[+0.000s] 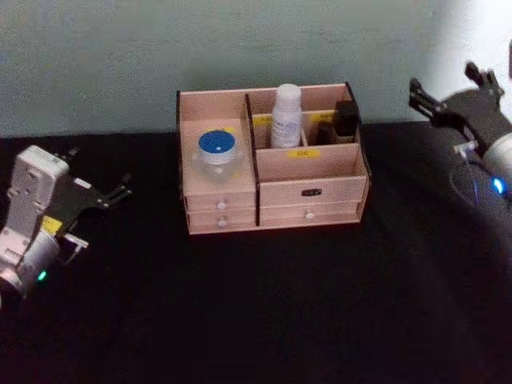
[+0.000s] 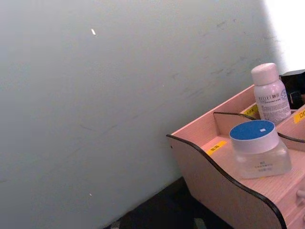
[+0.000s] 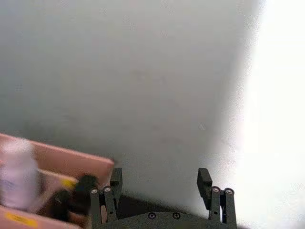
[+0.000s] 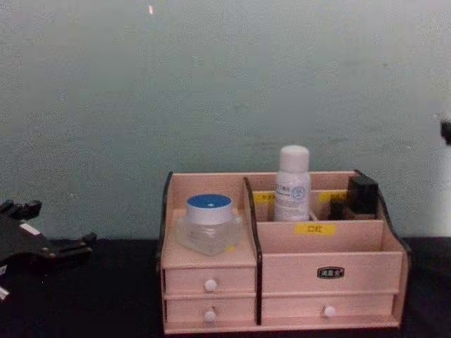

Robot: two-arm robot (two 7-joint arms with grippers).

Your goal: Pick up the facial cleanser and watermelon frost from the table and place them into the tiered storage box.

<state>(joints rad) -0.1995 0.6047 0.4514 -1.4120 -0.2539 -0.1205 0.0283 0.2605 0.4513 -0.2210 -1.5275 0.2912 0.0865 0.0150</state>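
Seen inside the box (image 1: 272, 180): blue-lidded jar (image 1: 217, 154) left, white bottle (image 1: 286, 117) behind, both probably light, slick, best gripped around the body; left jaws (image 1: 120, 192) and right jaws (image 1: 444, 92) open, empty.

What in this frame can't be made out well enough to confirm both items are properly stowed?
- Dark item in the tiered storage box's back right compartment: too small and dark in head and chest views, blurred in the right wrist view.
- White bottle: label too small to read; its base is hidden by the divider.
- Blue-lidded jar: label unreadable.
- Drawer contents: hidden by closed fronts.
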